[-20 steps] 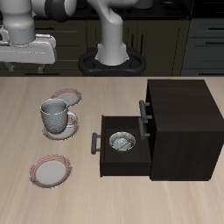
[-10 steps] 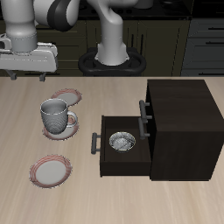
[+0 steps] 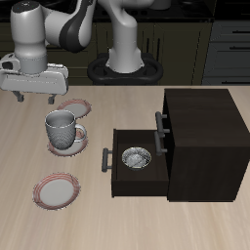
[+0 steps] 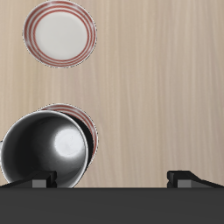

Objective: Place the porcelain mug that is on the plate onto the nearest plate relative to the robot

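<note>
The porcelain mug point(image 3: 62, 129) stands upright on a red-rimmed plate point(image 3: 78, 138) in the exterior view. A like plate point(image 3: 73, 104), the nearest plate, lies farther back toward the robot's base. A third plate point(image 3: 56, 189) lies nearer the table's front edge. My gripper point(image 3: 35, 99) is open and empty, hanging above the table just behind the mug and beside the back plate. The wrist view looks down into the mug point(image 4: 48, 150) on its plate point(image 4: 88, 125), with the front plate point(image 4: 59, 33) beyond. My fingertips point(image 4: 184, 178) are spread wide, and the mug is not between them.
A dark cabinet point(image 3: 200, 137) stands beside the plates with its drawer point(image 3: 115, 178) pulled open toward them. A small metallic bowl point(image 3: 135, 157) sits in the drawer. The drawer handle point(image 3: 105, 158) sticks out close to the mug's plate.
My gripper has come down from higher up toward the table behind the mug, still open. The mug, plates and drawer have not moved.
</note>
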Robot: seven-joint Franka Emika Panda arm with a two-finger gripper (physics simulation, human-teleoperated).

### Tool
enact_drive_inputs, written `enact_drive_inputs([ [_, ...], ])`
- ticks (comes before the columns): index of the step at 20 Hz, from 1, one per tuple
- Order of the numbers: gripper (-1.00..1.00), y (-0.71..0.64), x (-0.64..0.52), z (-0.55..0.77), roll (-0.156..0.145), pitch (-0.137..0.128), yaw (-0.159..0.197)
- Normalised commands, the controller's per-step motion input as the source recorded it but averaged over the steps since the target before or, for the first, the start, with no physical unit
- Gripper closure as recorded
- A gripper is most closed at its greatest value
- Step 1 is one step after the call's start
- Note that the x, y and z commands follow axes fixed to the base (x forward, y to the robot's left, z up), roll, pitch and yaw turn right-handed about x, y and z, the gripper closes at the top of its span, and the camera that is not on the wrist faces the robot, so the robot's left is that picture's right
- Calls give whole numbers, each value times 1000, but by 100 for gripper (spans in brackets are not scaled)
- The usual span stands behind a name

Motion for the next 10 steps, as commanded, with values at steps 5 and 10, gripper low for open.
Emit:
enact_drive_inputs([
  [5, -100, -60, -20, -299, -13, -10, 6],
  [10, -100, 60, 28, -474, 16, 30, 11],
])
